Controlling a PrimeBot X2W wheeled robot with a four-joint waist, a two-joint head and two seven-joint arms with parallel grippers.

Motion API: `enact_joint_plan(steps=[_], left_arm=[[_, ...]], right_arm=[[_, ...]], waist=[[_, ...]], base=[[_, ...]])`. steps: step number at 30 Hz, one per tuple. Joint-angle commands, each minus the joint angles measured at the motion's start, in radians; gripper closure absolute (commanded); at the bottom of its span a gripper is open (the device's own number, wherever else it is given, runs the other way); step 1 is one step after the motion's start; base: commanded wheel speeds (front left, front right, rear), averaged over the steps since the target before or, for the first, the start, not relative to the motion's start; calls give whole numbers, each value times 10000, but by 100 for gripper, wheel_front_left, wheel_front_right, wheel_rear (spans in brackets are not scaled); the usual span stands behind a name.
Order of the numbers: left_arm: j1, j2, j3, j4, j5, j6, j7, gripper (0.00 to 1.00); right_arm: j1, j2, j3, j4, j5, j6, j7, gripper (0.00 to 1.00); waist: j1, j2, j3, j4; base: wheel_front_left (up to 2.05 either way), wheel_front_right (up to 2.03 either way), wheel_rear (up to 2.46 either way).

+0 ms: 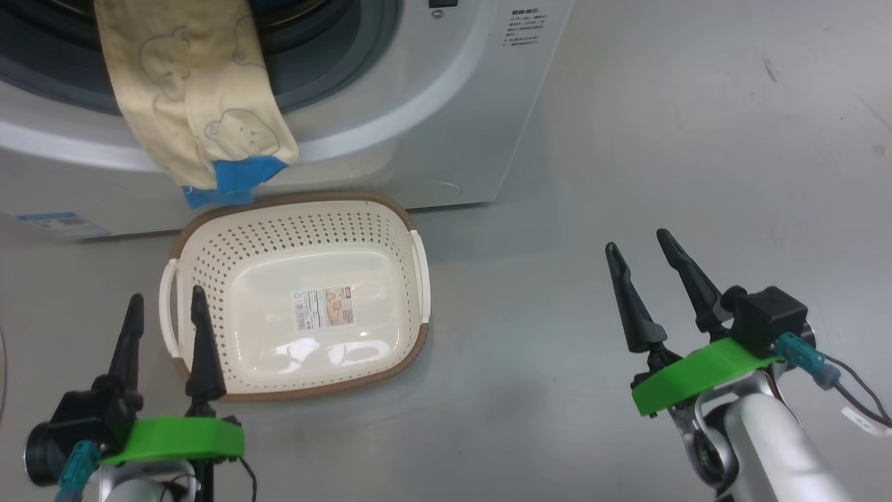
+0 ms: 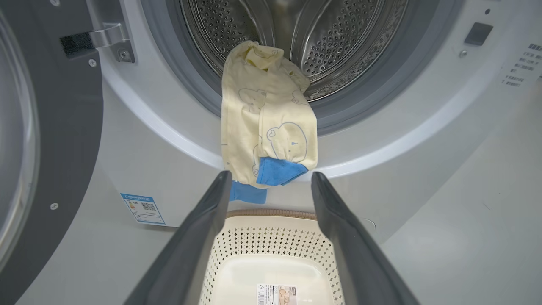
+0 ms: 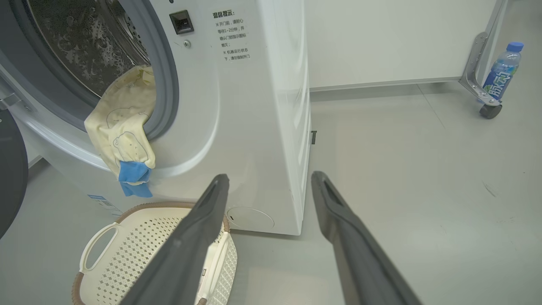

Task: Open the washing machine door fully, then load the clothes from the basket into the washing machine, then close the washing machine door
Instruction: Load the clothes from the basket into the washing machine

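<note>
Left gripper: mine, jaws wide, holding nothing, near left, just beside the left handle of the basket. Right gripper: wide too, empty, over bare floor well right of the basket. The basket sits on the floor just before the washing machine, its bottom bare around a label sticker. The clothes hang out of the machine's mouth over the white front lip, blue cuffs dangling above the basket's far left rim. Head view cuts the mouth off. Left wrist view gives more: the clothes' top end lies in the steel drum, and the washing machine door stands swung open at left on its hinge. Right wrist view adds the machine's right side and a blue-capped bottle far right.
</note>
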Motion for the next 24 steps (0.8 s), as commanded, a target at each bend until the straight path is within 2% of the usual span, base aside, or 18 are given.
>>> enact_joint_plan(steps=[1, 13, 24], left_arm=[[59, 31, 435, -421, 30, -45, -95, 0], [768, -127, 977, -912, 103, -308, -95, 0], [910, -139, 886, -1037, -35, -233, -95, 0]], right_arm=[[94, -110, 133, -335, -60, 37, -67, 0], [501, -122, -66, -343, -85, 37, -67, 0], [656, -96, -73, -293, -69, 37, -67, 0]], waist=[[1, -1, -42, 5], [1, -1, -235, -72], [1, -1, -350, -152]], base=[[0, 0, 0], [0, 0, 0], [0, 0, 0]])
